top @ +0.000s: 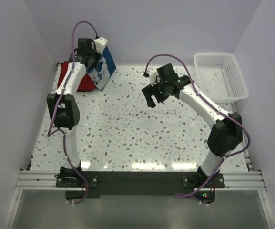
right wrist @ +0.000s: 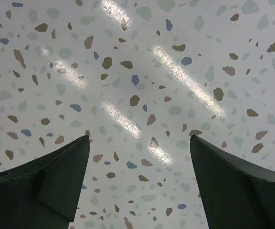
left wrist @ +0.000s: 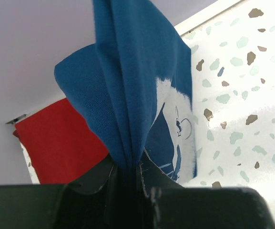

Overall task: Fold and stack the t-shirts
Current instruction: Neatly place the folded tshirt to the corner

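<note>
Hanging from the left gripper point(top: 90, 56), the blue t-shirt point(top: 106, 67) is bunched into vertical folds at the far left corner of the speckled table point(top: 127, 129). The left wrist view shows the jaws clenched on a gathered pinch of the blue cloth, and a white printed design shows on the panel facing the table's middle. The shirt's lower edge comes down to the tabletop or very near it; whether it touches is unclear. The red t-shirt point(top: 82, 81) lies just behind and to the left of the blue one, against the left wall. The right gripper point(top: 152, 100) hovers over the middle of the table, well apart from both shirts, its jaws spread wide with only bare tabletop between them. A white lattice basket point(top: 244, 88) sits at the far right corner.
</note>
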